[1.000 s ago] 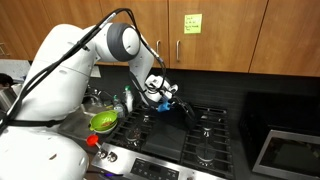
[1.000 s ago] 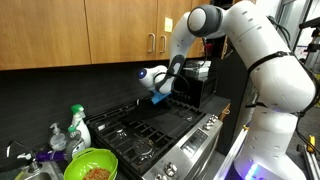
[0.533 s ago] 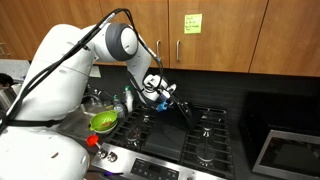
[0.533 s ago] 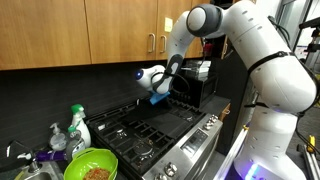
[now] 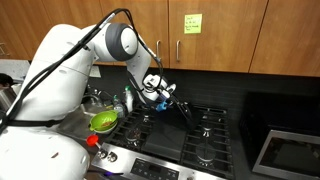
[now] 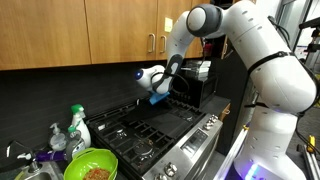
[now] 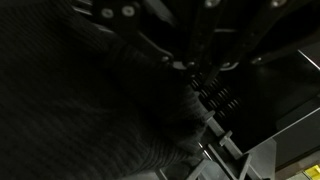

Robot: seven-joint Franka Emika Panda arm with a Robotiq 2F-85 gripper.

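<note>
The gripper [image 5: 166,95] has barely shifted, a dark cloth [image 5: 186,110] dangling just below it above the gas stove [image 5: 208,132]; whether it pinches, I cannot tell.

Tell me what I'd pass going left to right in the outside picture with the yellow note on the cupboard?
First the green bowl, then the tool, then the yellow note, then the silver-framed appliance.
</note>
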